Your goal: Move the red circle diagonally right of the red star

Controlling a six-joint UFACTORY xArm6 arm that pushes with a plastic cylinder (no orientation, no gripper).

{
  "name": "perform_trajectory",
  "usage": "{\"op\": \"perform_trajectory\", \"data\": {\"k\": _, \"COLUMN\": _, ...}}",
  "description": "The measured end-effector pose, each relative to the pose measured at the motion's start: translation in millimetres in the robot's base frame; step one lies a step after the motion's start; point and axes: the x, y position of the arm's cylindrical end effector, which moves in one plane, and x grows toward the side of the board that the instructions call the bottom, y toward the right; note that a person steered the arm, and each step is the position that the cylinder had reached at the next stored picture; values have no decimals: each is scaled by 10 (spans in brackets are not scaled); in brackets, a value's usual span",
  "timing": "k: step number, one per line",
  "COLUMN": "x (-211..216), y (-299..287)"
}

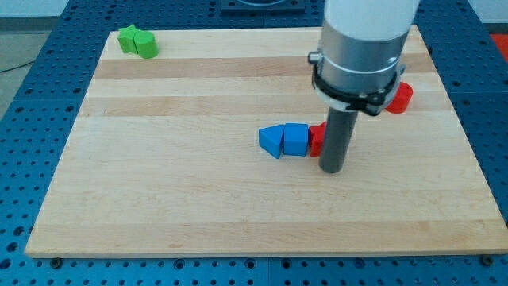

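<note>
You see my tip (332,171) resting on the wooden board (159,199), touching or just beside a red block (317,139) the rod largely hides, so its shape is unclear. That block touches the blue cube (295,139), with a blue triangle (271,141) beyond. Another red block (401,97) peeks out behind the arm. Two green blocks (137,41) sit top left. There is only the rod, holding nothing.
</note>
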Motion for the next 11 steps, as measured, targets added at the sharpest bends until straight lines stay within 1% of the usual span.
{"op": "perform_trajectory", "data": {"k": 1, "x": -8, "y": 156}}
{"op": "perform_trajectory", "data": {"k": 2, "x": 162, "y": 263}}
{"op": "perform_trajectory", "data": {"k": 3, "x": 48, "y": 998}}
{"op": "perform_trajectory", "data": {"k": 4, "x": -700, "y": 1758}}
{"op": "perform_trajectory", "data": {"k": 5, "x": -1304, "y": 1897}}
{"op": "perform_trajectory", "data": {"k": 7, "x": -1206, "y": 1282}}
{"op": "perform_trajectory", "data": {"k": 8, "x": -1192, "y": 878}}
{"op": "perform_trajectory", "data": {"k": 9, "x": -1059, "y": 580}}
{"op": "perform_trajectory", "data": {"k": 10, "x": -954, "y": 355}}
{"op": "perform_trajectory", "data": {"k": 11, "x": -951, "y": 207}}
